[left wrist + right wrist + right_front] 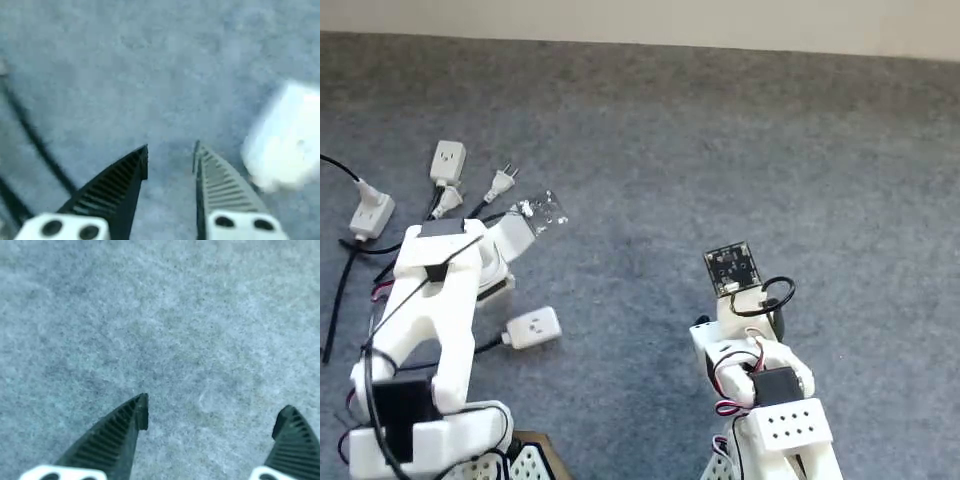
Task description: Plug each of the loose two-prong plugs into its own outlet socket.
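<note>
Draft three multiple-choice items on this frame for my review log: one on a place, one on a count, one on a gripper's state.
1. Where does the loose white plug lie?
A. on the grey carpet, close to the front end of the left arm
B. at the far right of the carpet
C. off the carpet, against the wall

2. How many white outlet sockets show in the high view?
A. one
B. three
C. five

3. What state is the right gripper in?
A. shut on a plug
B. shut on a cord
C. open and empty

Answers:
1 A: the plug lies just ahead of the left arm, next to a socket.
2 B: one is by the plug, one at far left, one beside the left arm.
3 C: its wrist view shows the fingers wide apart over bare carpet.
</note>
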